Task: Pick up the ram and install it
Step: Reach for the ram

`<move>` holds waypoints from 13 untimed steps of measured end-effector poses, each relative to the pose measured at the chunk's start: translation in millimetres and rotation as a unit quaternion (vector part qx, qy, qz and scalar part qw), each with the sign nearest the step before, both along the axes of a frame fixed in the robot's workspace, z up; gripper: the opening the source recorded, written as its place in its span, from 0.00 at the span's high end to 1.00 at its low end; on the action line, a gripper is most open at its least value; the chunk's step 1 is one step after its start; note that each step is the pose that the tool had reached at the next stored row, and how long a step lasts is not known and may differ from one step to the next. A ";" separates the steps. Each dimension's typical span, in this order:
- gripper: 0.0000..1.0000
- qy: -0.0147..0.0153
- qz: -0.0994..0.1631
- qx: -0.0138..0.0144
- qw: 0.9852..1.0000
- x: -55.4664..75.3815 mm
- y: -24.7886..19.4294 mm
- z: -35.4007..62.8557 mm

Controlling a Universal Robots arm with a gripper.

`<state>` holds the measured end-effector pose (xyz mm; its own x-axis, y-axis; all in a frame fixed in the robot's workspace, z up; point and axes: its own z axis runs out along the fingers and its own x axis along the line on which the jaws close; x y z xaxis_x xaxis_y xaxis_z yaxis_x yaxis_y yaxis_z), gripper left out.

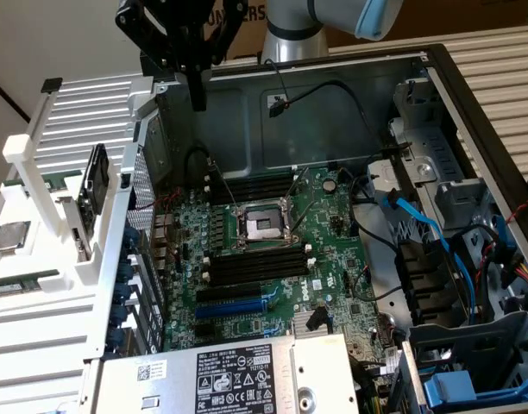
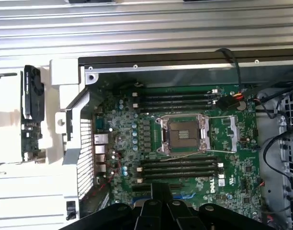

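Ribbed pale panelling (image 1: pixel 497 69) backs the bench, w/ an open PC case (image 1: pixel 333 73) in the middle. Starting at the exterior view's left, a white parts rack (image 1: pixel 40 345) stands just beside the case. It carries a square silver processor (image 1: pixel 9 235) and, nearer the case, a dark fan-cooled card leaning on edge in its holder. From the wrist cam that card (image 2: pixel 31 110) reads as a black fan shroud over green board. The ram is the thin green strips in other rack grooves.

Next across, the claw (image 1: pixel 198 102) hangs high over the case's back corner, fingers clenched together w/ nothing btwn them. In the wrist cam the claw (image 2: pixel 161 191) looks down on the mobo (image 2: pixel 185 139). So the ram sits to the exterior view's left of the claw and lower, well apart and untouched.

Further right are long black slots (image 1: pixel 255 263) in banks either side of the CPU socket (image 1: pixel 260 226), all looking unfilled. Beyond them come blue cables (image 1: pixel 419 220) and the drive cage (image 1: pixel 471 345).

Step, as I judge it: pre-pick, approach only, w/ nothing lifted and nothing installed. A grab would call for the fingers spread first and the claw brought over the rack. It would then need lining up w/ the stick's long edge and pinching across the thin faces, approx mid-length, w/o knocking the holder.
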<state>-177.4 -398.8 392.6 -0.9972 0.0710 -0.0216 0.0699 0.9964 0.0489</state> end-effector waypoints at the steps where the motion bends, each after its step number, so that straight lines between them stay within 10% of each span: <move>1: 0.89 0.000 0.000 0.000 1.000 -4.8 0.0 0.0; 13: 0.89 -0.003 0.000 0.000 1.000 -62.6 0.0 0.0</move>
